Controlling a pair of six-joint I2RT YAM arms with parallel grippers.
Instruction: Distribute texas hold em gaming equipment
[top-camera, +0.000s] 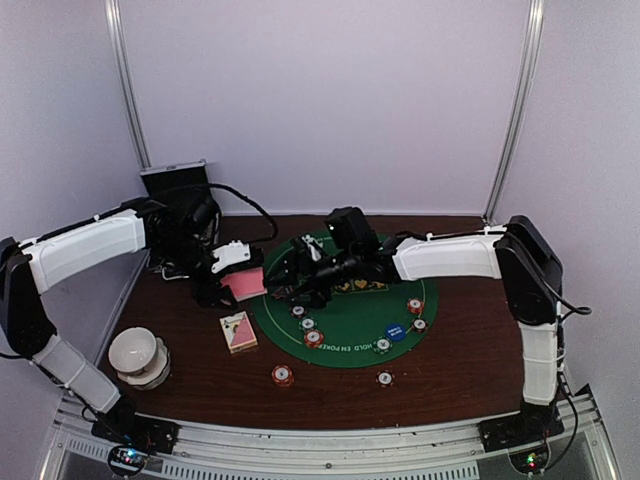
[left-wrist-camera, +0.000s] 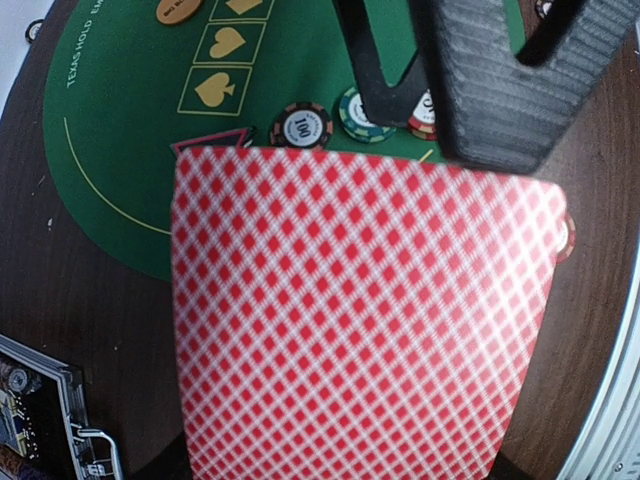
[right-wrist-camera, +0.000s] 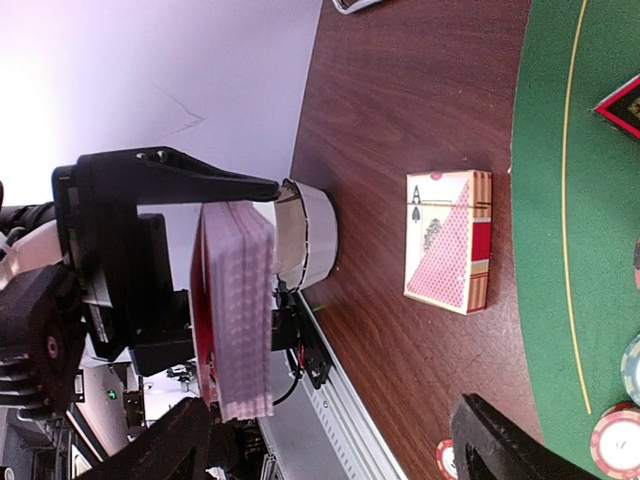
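Tabletop (top-camera: 470, 350): L claw (top-camera: 228, 280) grips cards (left-wrist-camera: 360, 320) (stack thickness seen R-wrist only), R claw (top-camera: 288, 282) wide.

A: The dark brown wooden desk (top-camera: 470, 340) looks smooth, with a faint sheen over its grain.
B: And the round green mat (top-camera: 345, 312) on it is matt, like cloth or felt.
A: The stack of pink diamond-backed playing cards (left-wrist-camera: 360, 320) looks like slick coated paper.
B: The left gripper's dark fingers (left-wrist-camera: 500, 90) are matt plastic, finely ribbed in layers. The white round bowl (top-camera: 135, 350) at the near left is glossy.
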